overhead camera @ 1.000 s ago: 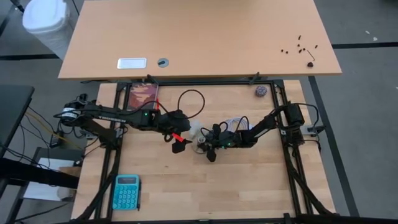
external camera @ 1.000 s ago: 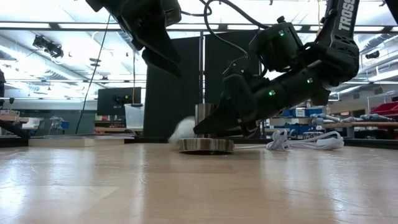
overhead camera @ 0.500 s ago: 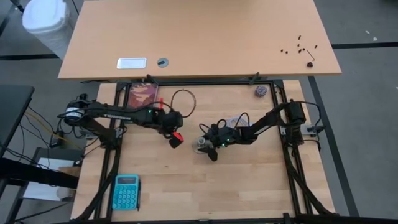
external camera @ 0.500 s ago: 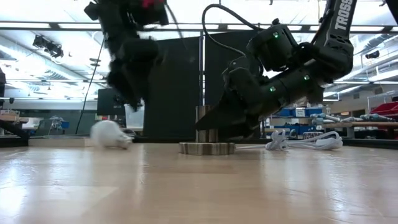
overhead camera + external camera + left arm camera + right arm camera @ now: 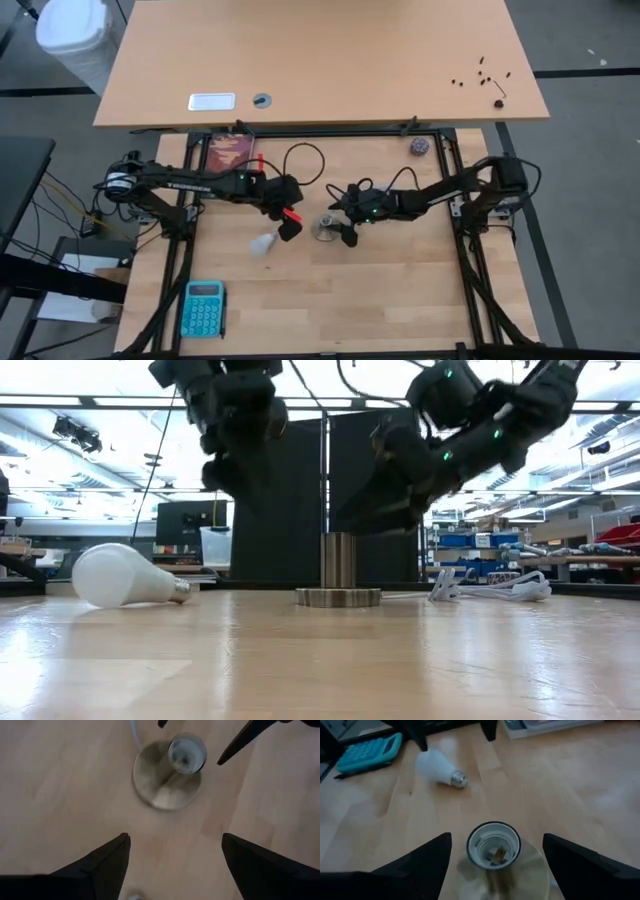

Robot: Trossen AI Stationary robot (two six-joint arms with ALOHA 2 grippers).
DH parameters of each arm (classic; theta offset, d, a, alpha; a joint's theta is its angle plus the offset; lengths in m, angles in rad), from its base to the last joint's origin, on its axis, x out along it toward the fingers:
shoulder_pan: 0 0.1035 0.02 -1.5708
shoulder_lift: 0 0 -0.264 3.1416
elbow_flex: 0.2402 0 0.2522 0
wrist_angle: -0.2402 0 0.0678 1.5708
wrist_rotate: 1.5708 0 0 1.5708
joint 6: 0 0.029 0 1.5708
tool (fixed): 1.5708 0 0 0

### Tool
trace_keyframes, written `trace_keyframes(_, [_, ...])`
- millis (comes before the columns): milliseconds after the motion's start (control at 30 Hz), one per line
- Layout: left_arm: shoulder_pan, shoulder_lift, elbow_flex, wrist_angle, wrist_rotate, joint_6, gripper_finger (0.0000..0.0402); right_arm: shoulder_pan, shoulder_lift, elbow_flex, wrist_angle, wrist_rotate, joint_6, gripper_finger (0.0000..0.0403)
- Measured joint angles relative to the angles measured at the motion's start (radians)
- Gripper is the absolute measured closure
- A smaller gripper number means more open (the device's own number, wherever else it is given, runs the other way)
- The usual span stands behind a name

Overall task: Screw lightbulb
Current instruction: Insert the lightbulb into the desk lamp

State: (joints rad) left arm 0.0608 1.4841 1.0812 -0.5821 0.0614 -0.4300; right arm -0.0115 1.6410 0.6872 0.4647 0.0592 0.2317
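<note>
The white lightbulb (image 5: 264, 243) lies on its side on the table, its screw base (image 5: 459, 780) pointing toward the socket; in the low view the lightbulb (image 5: 125, 575) rests well left of it. The round metal socket (image 5: 325, 228) stands upright on its disc (image 5: 338, 597). My left gripper (image 5: 290, 228) hangs open above the table between bulb and socket, looking down at the socket (image 5: 170, 775). My right gripper (image 5: 345, 232) hovers open just above the socket's cup (image 5: 494, 845). Neither holds anything.
A teal calculator (image 5: 203, 308) lies near the front left corner. A book (image 5: 232, 150) sits at the back left and a small purplish ball (image 5: 419, 146) at the back right. The socket's white cord (image 5: 490, 588) is bunched to its right. Black frame rails edge the table.
The lightbulb has rolled away from beside the socket toward the table's near left and now lies on its side. My right gripper has risen off the socket. My left gripper has rolled at the wrist and stayed nearly in place.
</note>
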Motion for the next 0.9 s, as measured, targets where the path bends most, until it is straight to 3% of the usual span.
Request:
trace_keyframes(100, [0.0,0.0,0.037,0.001,-0.004,0.067,0.0093,0.001,-0.072,0.001,-0.1,-0.001,0.0,0.008])
trace_keyframes(233, [-0.019,-0.001,0.075,0.002,0.07,0.176,0.0096,0.001,-0.167,0.0,-0.209,-0.001,0.01,0.008])
trace_keyframes(467, [-0.122,0.0,0.082,0.008,0.175,0.508,0.0096,0.023,-0.301,0.001,-0.376,-0.001,0.093,0.008])
trace_keyframes(633, [-0.181,0.024,0.082,0.02,0.101,0.658,0.0096,0.068,-0.35,0.001,-0.462,-0.001,0.15,0.008])
trace_keyframes(767, [-0.19,0.077,0.082,0.046,-0.017,0.655,0.0096,0.091,-0.344,0.001,-0.498,0.002,0.134,0.008])
trace_keyframes(900, [-0.189,0.166,0.082,0.065,-0.016,0.579,0.0096,0.091,-0.33,0.0,-0.521,-0.005,0.178,0.008])
